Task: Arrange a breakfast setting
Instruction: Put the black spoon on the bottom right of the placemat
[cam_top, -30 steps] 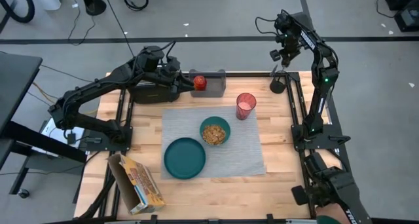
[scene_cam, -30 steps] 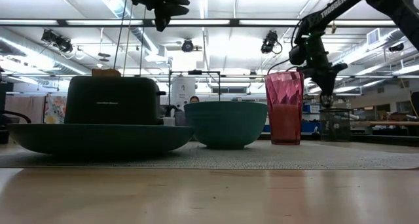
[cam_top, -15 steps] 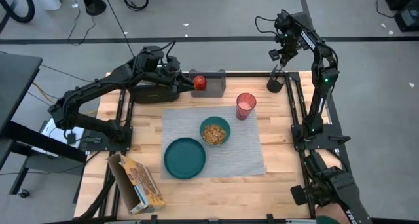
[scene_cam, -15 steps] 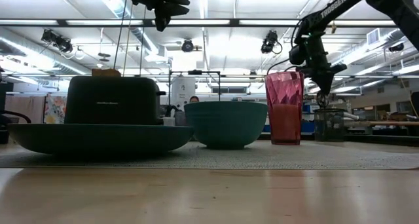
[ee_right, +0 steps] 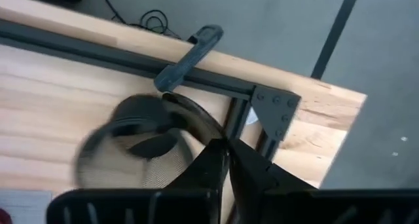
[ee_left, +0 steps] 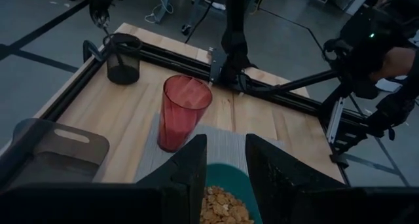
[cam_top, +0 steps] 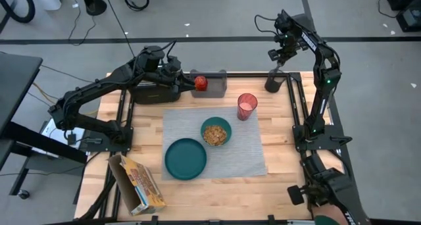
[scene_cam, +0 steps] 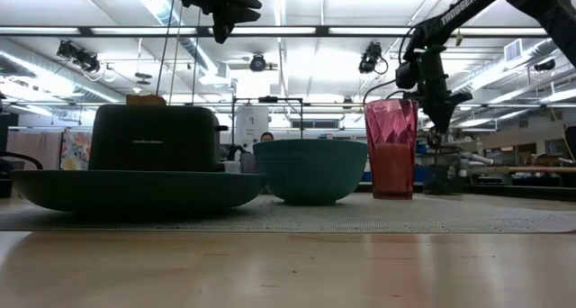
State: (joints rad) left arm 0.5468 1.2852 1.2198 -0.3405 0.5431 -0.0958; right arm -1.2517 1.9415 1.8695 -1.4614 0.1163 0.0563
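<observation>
The grey placemat [cam_top: 243,152] holds the teal plate [cam_top: 185,158], the teal bowl [cam_top: 216,131] with cereal and the red cup [cam_top: 247,106]. The red fruit [cam_top: 200,83] lies on the small grey tray [cam_top: 216,82]. My left gripper [cam_top: 186,82] hovers open and empty over the black toaster [cam_top: 152,92], beside the fruit. My right gripper [cam_top: 277,54] is shut on the metal spoon [ee_right: 190,116], which stands in a dark mesh holder [cam_top: 272,83] at the far right corner. A brown toast slice [scene_cam: 144,99] shows above the toaster in the low view. My right gripper pinches the spoon's thin handle [ee_right: 211,140] between its two shut fingers, coming from above and pointing down. The spoon's lower end stays inside the mesh holder [ee_right: 141,145], which stands on the table.
An open cereal box [cam_top: 138,182] lies at the near left corner. Black frame rails [cam_top: 296,100] run along the table's right and far edges, close to the holder. Bare wood shows between the placemat and the right rail.
My right gripper has moved a little toward the table's left edge, still shut on the spoon. The mesh holder has slid the same way along the far edge. My left arm has kept still.
</observation>
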